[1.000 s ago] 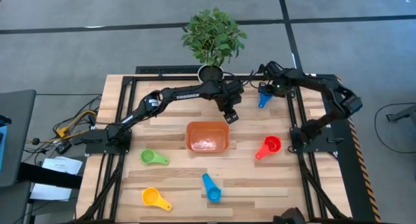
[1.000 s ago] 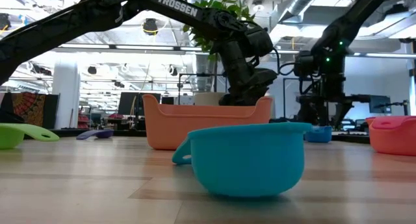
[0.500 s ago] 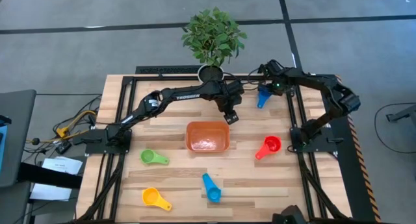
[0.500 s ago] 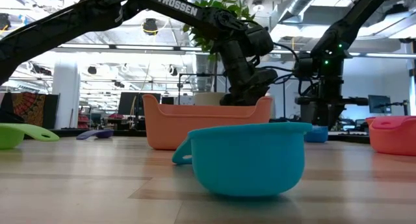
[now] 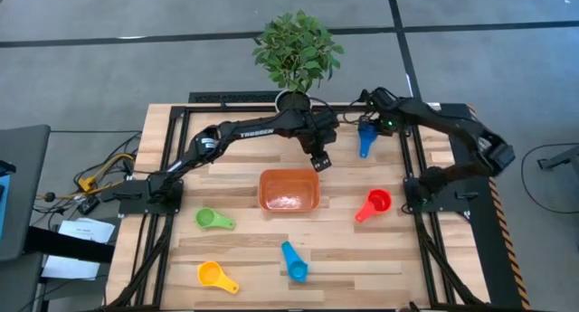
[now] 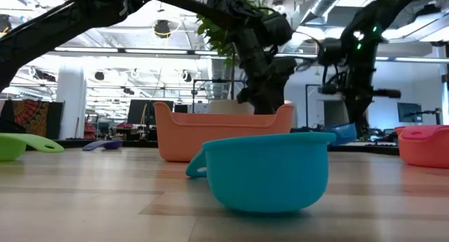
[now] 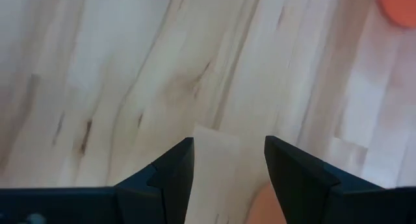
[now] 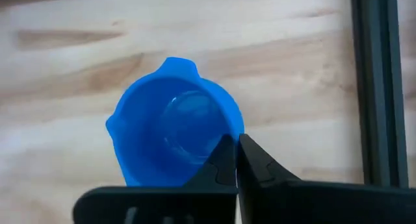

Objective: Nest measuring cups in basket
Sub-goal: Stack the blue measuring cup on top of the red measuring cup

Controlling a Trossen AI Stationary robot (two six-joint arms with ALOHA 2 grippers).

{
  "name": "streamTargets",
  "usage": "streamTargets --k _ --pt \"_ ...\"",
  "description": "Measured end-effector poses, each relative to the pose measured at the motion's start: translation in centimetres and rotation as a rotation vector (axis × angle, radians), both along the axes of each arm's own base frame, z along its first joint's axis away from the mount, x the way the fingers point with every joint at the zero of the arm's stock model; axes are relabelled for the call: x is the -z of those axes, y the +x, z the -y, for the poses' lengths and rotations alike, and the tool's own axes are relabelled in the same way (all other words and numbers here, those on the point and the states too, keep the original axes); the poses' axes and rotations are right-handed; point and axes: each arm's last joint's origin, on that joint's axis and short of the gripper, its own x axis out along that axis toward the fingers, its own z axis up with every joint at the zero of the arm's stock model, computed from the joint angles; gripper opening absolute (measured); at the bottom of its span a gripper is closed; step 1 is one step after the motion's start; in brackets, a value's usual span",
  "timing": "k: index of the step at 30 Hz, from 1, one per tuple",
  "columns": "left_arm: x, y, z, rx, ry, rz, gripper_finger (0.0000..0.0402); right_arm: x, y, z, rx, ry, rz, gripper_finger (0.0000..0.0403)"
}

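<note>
Right gripper (image 8: 235,160) is pinched on the rim of the blue measuring cup (image 8: 172,130), fingers together with the cup wall between them; you can read this directly in the right wrist view. In the high view that cup (image 5: 365,140) sits at the far right part of the table (image 5: 244,249), under the right gripper (image 5: 369,127), and in the low view it (image 6: 344,133) appears raised off the tabletop.

Left gripper (image 7: 227,162): jaws apart, nothing between them, bare wood below. A sliver of orange shows at the bottom edge of the left wrist view; it belongs to the basket. In the high view the left gripper (image 5: 319,158) hangs just beyond the far rim of the basket (image 5: 289,190), near its right far corner.

Basket sits near the table centre, no cup visible inside it from above. Other cups, all lying on the wood apart from the basket:
- red cup (image 5: 374,204), to the basket's right
- green cup (image 5: 213,220), to its left and nearer the front
- light blue cup (image 5: 293,260), in front of the basket
- yellow cup (image 5: 216,277), front left

Potted plant (image 5: 296,54) stands at the far edge of the table, behind the left arm.
</note>
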Motion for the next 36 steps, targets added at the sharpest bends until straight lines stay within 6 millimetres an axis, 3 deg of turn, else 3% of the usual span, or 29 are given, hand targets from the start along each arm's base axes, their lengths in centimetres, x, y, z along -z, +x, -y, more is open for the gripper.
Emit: streamTargets --k 9,16,22,27,32,36 --pt "-3.7 -0.4 2.8 0.095 0.052 0.072 0.0176 -4.8 -0.7 -7.5 -0.025 -0.066 0.119 0.0005" --pt "-6.5 -1.1 4.4 0.149 0.086 0.129 0.0176 -6.0 -2.4 -14.3 -0.040 0.038 0.176 0.0012" --pt "-8.1 -1.7 4.7 0.154 0.095 0.163 0.0176 -6.2 -3.6 -19.2 -0.002 0.060 0.239 0.0006" --pt "-8.2 -1.8 4.7 0.149 0.093 0.164 0.0176 -5.5 -3.7 -22.5 0.004 0.084 0.244 0.0008" --pt "-8.2 -1.7 4.8 0.147 0.090 0.165 0.0176 -3.9 -1.4 -24.5 -0.019 0.125 0.160 0.0006" --pt "-8.2 -1.7 4.8 0.146 0.088 0.162 0.0176 -3.1 -0.5 -24.9 -0.005 0.114 0.107 0.0011"
